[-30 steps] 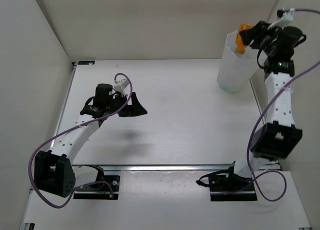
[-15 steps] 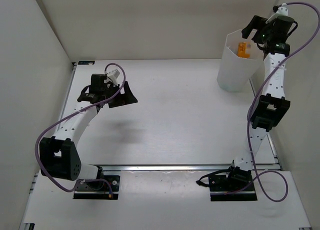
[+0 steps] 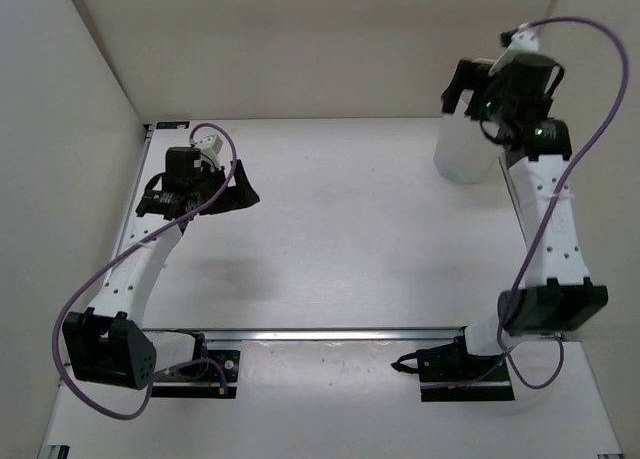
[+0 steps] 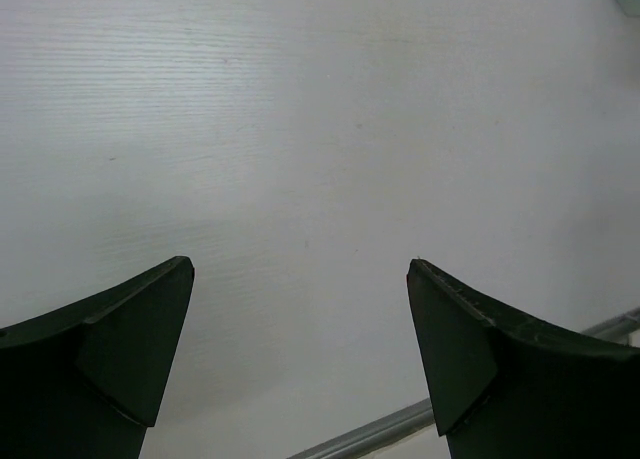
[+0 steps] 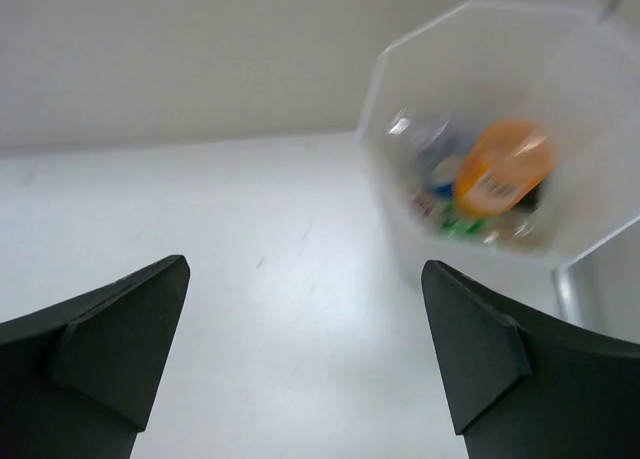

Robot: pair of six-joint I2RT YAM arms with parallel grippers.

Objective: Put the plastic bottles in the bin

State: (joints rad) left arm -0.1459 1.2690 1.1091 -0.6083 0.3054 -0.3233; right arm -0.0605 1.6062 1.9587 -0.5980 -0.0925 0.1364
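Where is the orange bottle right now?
Right wrist view: the orange bottle lies inside the bin, upper right, atop other bottles; the bin stands at the table's far right corner.

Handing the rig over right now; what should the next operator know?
Left end effector: open, empty, over the table's left side.
Right end effector: open, empty, raised near the bin.
The bin stands at the far right corner, holding an orange bottle and other blurred bottles.
Done: no bottle shows outside the bin.
Left: nothing visible; check the count.
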